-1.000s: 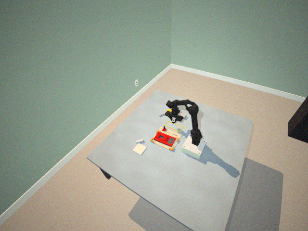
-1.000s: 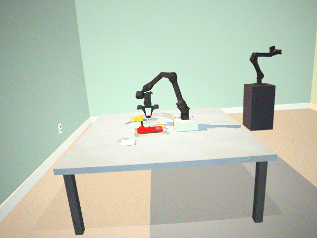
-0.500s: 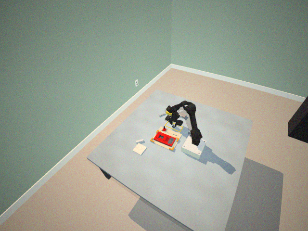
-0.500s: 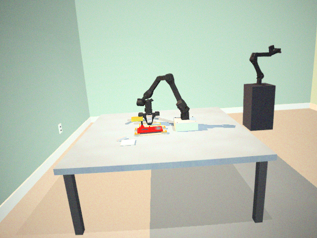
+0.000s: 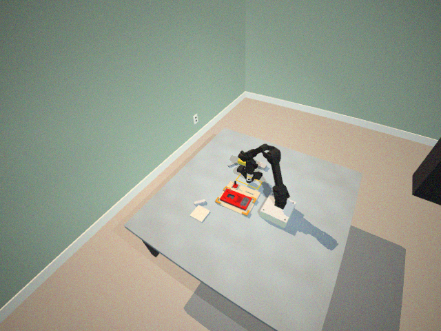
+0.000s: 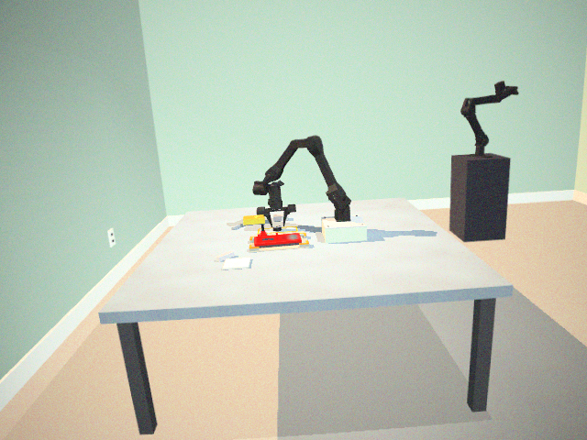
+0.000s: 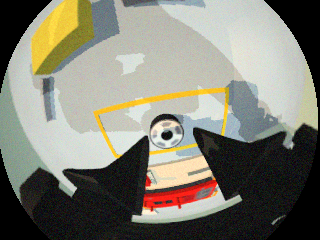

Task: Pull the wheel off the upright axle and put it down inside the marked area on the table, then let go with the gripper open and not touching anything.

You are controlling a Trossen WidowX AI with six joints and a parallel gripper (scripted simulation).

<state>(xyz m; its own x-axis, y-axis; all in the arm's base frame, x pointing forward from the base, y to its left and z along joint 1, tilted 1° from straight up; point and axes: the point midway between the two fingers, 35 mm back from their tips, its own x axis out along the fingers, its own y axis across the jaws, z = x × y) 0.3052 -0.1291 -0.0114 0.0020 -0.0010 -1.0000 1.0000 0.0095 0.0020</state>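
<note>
wrist view: wheel (image 7: 166,132) sits mid-frame inside yellow outline (image 7: 163,99), small, stiff, probably light; your gripper (image 7: 170,150) is parted, holding nothing; regrip by its rim.

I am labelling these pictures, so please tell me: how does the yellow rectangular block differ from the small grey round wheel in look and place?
The yellow rectangular block is box-shaped and bright; the small grey round wheel is a pale disc with a dark hub. The block lies outside the yellow outlined area; the wheel lies within it. The block sits far from the end effector; the wheel sits between its open fingers. Both rest on the table.
</note>
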